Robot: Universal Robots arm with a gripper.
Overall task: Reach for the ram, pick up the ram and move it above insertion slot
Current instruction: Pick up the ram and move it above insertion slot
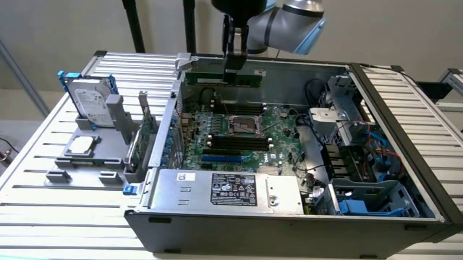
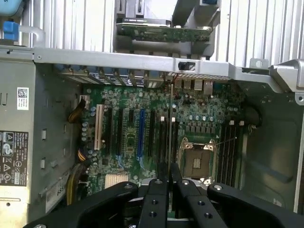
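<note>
While the tool is clenched on the ram, hold it level and edge-down above the slots, toward 12 o'clock of the board

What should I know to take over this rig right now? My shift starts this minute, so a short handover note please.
Gripper: shut on the ram, holding it from above, edge-on between the fingers in the wrist view.
Ram: lifted clear, hanging over the middle of the open computer case, above the motherboard.
Other parts: the hard drive and expansion card stand in the grey holder on the exterior view's left.
Done: reach and pick-up.
Left: bringing the ram above its insertion slot; the black memory slots lie below the ram.
</note>
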